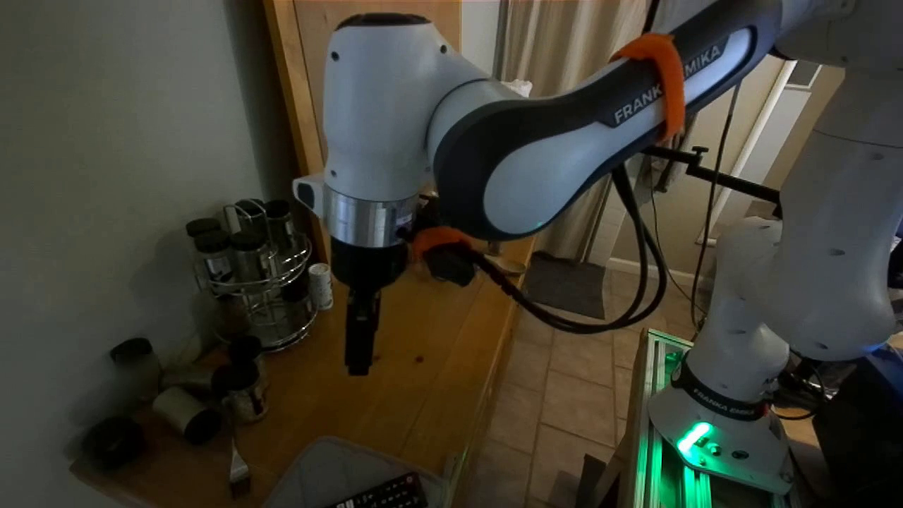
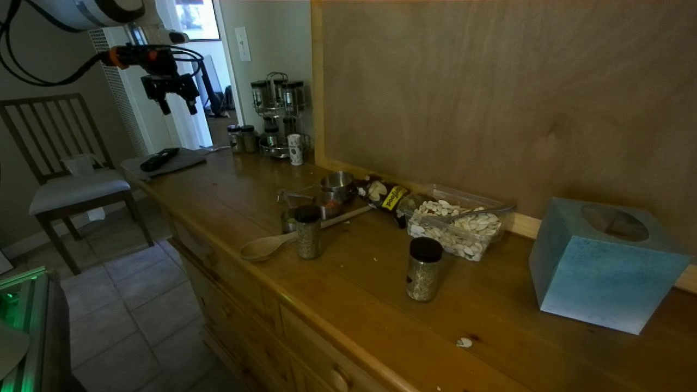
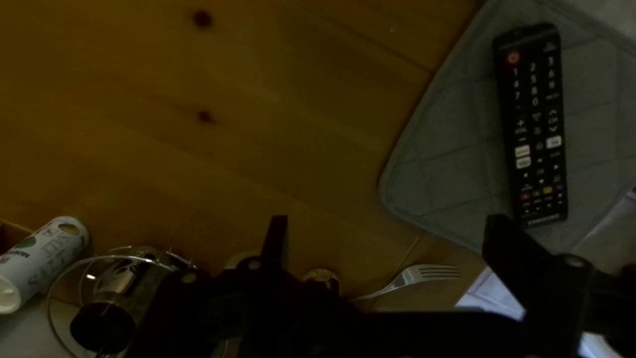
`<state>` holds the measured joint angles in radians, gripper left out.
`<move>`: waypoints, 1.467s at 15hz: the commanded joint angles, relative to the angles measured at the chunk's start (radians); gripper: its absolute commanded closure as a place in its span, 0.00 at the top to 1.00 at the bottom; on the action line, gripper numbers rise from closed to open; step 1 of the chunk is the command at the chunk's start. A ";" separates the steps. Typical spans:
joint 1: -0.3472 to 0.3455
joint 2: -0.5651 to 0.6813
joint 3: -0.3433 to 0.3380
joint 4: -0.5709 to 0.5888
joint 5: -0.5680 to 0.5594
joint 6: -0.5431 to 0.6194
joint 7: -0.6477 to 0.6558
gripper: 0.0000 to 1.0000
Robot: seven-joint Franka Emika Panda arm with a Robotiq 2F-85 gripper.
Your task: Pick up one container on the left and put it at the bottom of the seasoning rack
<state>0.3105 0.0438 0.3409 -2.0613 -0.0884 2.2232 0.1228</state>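
The wire seasoning rack (image 1: 271,346) stands against the wall with black-lidded jars in its upper tier and some below; it also shows in an exterior view (image 2: 279,152). Left of it in an exterior view, a jar (image 1: 247,398) stands upright, another jar (image 1: 176,413) lies on its side, and more jars (image 1: 137,361) cluster by the wall. Two jars (image 2: 249,140) show beside the rack. My gripper (image 1: 358,368) is raised above the wooden top, to the right of the jars and rack. In the wrist view my gripper (image 3: 387,223) is open and empty; its body hides most jars.
A white salt shaker (image 1: 321,286) stands beside the rack. A fork (image 1: 238,466) lies near the jars. A grey mat (image 3: 447,169) holds a remote (image 3: 534,124). Farther along are a wooden spoon (image 2: 264,247), two jars (image 2: 309,234), a plastic box (image 2: 495,231) and a tissue box (image 2: 615,277).
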 commanded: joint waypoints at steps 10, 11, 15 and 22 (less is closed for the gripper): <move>0.182 0.358 -0.097 0.398 -0.091 -0.232 0.667 1.00; 0.189 0.373 -0.105 0.414 -0.089 -0.252 0.698 1.00; 0.179 0.348 -0.101 0.364 -0.069 -0.202 0.652 1.00; 0.176 0.361 -0.099 0.371 -0.064 -0.169 0.644 1.00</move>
<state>0.4819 0.3873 0.2478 -1.7029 -0.1608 2.0249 0.7770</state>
